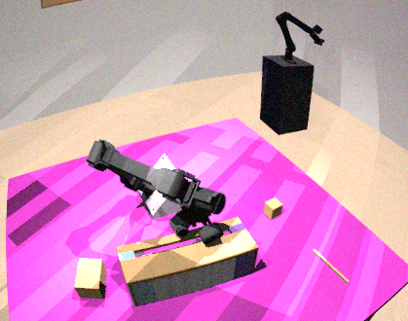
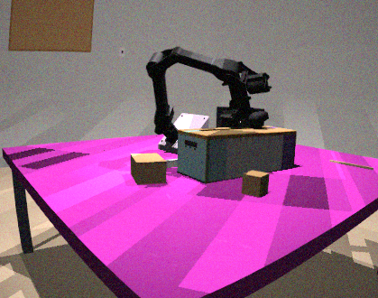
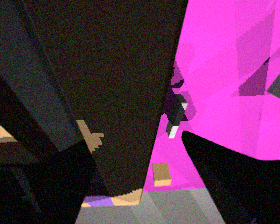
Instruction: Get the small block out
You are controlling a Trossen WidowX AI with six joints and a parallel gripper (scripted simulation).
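The box point(image 1: 189, 265) is tan on top with a grey clear front and a long slot point(image 1: 174, 245) along its top. It also shows in the exterior view point(image 2: 235, 151). My gripper point(image 1: 205, 233) is open and empty, low over the right end of the box top, at the slot; it also shows in the exterior view point(image 2: 243, 119). I see no block inside the box from these views. A small tan cube point(image 1: 273, 207) lies on the mat to the right of the box, apart from it point(image 2: 255, 182). The wrist view shows my wide fingers point(image 3: 161, 150) and a small tan block point(image 3: 162, 175) on magenta.
A larger tan block point(image 1: 90, 277) stands left of the box. A white wedge point(image 1: 160, 195) stands behind the box, by my arm. A thin stick point(image 1: 331, 266) lies at the mat's right. A black pedestal point(image 1: 286, 92) with another arm stands at the far right.
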